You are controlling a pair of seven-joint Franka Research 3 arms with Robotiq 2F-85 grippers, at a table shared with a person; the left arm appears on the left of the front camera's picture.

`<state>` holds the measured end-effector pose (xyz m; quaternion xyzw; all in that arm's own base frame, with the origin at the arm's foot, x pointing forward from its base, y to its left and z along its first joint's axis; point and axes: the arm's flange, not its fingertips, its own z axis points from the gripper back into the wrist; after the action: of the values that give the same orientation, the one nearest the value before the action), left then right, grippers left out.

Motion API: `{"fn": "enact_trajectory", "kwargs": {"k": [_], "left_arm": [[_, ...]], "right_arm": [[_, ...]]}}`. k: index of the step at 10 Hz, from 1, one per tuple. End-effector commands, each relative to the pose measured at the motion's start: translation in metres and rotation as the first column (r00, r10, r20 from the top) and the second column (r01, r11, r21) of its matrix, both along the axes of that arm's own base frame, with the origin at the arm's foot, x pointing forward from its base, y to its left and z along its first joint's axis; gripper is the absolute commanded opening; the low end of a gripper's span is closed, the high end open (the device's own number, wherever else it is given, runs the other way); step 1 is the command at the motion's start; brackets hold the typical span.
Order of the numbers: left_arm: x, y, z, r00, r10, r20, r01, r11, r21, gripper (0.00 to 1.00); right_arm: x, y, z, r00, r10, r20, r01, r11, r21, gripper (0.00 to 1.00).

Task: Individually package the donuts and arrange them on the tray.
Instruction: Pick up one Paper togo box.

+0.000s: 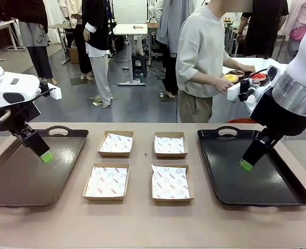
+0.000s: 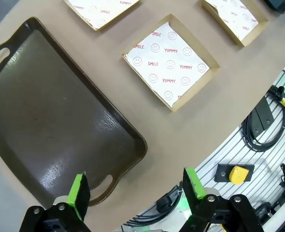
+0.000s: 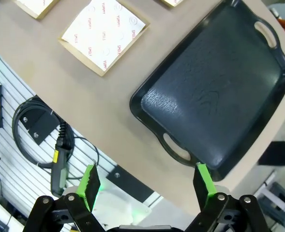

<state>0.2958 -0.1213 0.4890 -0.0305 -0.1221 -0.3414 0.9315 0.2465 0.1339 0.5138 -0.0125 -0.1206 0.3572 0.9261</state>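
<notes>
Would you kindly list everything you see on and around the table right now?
Table: one, tan, under everything.
Brown tray: one, dark brown, robot's left side.
Black tray: one, black, robot's right side.
Boxes: four, cardboard with white printed liners, two-by-two between the trays.
Donuts: at least three, yellow, brown, red, at the white table beyond the far edge.
Person's hands: two, reaching to the donuts.
Left gripper: black, green pads, open above the brown tray.
Right gripper: same colours, open above the black tray.

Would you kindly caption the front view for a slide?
Left gripper and right gripper, both open, hover above two dark trays flanking four paper-lined boxes; a person behind reaches to the donuts.
</notes>
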Motion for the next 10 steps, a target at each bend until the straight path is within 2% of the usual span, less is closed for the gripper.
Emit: {"fn": "enact_trajectory", "kwargs": {"k": [1, 2, 3, 4, 5, 7, 8, 9, 10], "left_arm": [[0.000, -0.001, -0.001, 1.000, -0.008, -0.003, 0.008, 1.000, -0.003, 1.00], [0.000, 0.000, 0.000, 1.000, 0.000, 0.000, 0.000, 1.000, 0.000, 1.00], [0.004, 0.003, 0.003, 0.997, 0.050, -0.058, -0.059, 0.985, -0.161, 1.00], [0.008, 0.013, 0.006, 0.978, 0.106, -0.182, -0.171, 0.904, -0.392, 1.00], [0.011, 0.024, 0.006, 0.952, 0.105, -0.286, -0.253, 0.797, -0.548, 1.00], [0.015, 0.057, 0.007, 0.910, 0.048, -0.413, -0.372, 0.536, -0.758, 1.00], [0.016, 0.076, 0.007, 0.890, 0.024, -0.456, -0.421, 0.428, -0.799, 1.00], [0.015, 0.097, 0.006, 0.879, 0.016, -0.477, -0.452, 0.348, -0.821, 1.00], [0.014, 0.118, 0.004, 0.866, -0.005, -0.500, -0.480, 0.271, -0.835, 1.00]], "right_arm": [[0.003, 0.004, -0.002, 1.000, 0.010, 0.004, -0.010, 1.000, 0.014, 1.00], [0.000, 0.000, 0.000, 1.000, 0.000, 0.000, 0.000, 1.000, 0.000, 1.00], [0.003, -0.019, 0.004, 0.993, -0.101, -0.069, 0.115, 0.963, 0.245, 1.00], [0.005, -0.045, 0.005, 0.964, -0.227, -0.140, 0.265, 0.859, 0.438, 1.00], [0.006, -0.069, 0.005, 0.922, -0.334, -0.194, 0.385, 0.739, 0.554, 1.00], [0.000, -0.130, 0.003, 0.857, -0.417, -0.304, 0.483, 0.440, 0.757, 1.00], [-0.005, -0.158, -0.004, 0.819, -0.443, -0.365, 0.530, 0.342, 0.776, 1.00], [-0.010, -0.186, -0.010, 0.776, -0.462, -0.429, 0.581, 0.259, 0.771, 1.00], [-0.018, -0.213, -0.016, 0.766, -0.407, -0.498, 0.611, 0.219, 0.761, 1.00]]}}
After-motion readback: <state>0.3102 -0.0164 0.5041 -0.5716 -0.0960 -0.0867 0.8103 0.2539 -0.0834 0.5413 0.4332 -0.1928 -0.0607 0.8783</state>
